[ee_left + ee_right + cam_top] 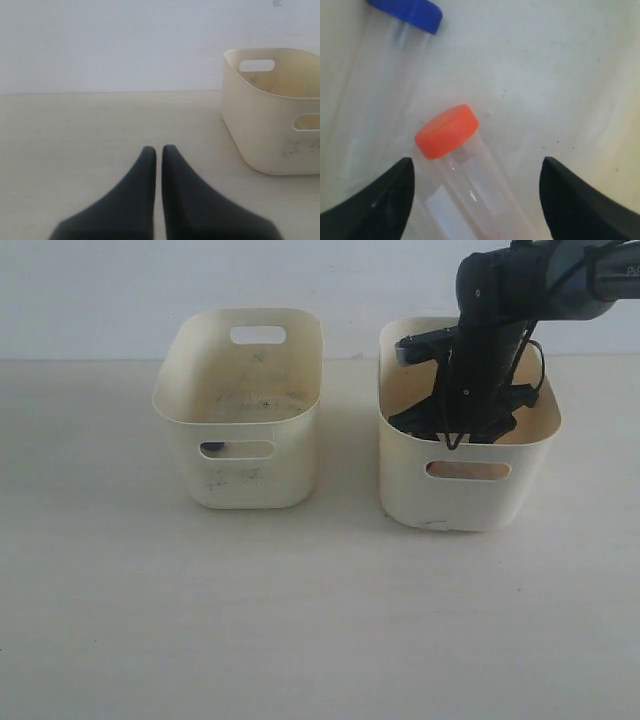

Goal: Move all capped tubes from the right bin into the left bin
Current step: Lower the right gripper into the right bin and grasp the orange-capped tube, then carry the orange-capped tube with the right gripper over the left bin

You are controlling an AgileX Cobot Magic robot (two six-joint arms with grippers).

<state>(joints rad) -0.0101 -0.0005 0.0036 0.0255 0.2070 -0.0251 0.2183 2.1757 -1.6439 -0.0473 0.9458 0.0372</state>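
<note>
Straddling the orange-capped tube with jaws wide, the right gripper may pinch close to its cap and let it slip.

Two bins stand side by side, apart, on the surface: the left bin at centre left of the exterior frame, the right bin at centre right. The right pincer reaches down inside the right bin. One tube lies on that bin's floor between the jaws. A second tube lies beside it, outside them. The left pincer sits over the surface, apart from the left bin.
</note>
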